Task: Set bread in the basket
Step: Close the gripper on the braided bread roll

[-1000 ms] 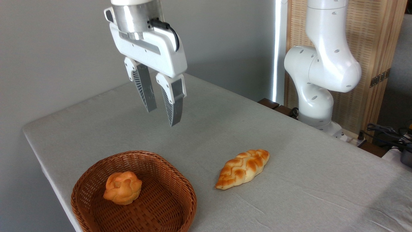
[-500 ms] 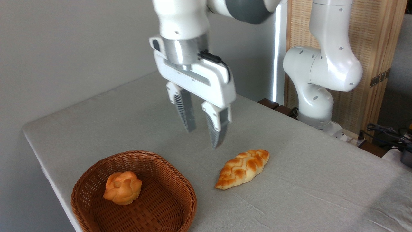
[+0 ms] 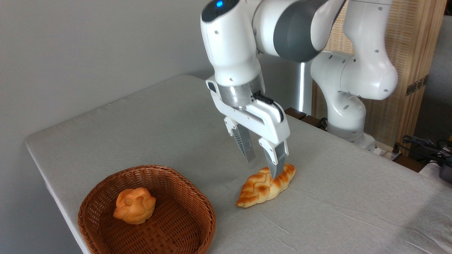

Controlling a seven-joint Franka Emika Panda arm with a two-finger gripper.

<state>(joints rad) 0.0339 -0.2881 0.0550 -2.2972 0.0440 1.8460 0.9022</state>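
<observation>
The braided golden bread [image 3: 263, 186] lies on the grey table, right of the basket. The reddish-brown wicker basket [image 3: 203, 208] sits at the front left and holds a small round knotted bun [image 3: 134, 205]. My gripper [image 3: 263, 167] hangs open just above the far half of the bread. Its near fingertip [image 3: 276, 171] overlaps the loaf's top in the picture; the far finger stands behind the loaf. Nothing is held between the fingers.
The grey cloth-covered table [image 3: 159, 123] ends at the left and front-left edges near the basket. The arm's white base [image 3: 348, 113] stands behind the table at the right. Cables [image 3: 423, 144] lie at the far right.
The gripper has swung from above the basket's far side to the right and down, ending low over the bread. Bread, bun and basket have not moved.
</observation>
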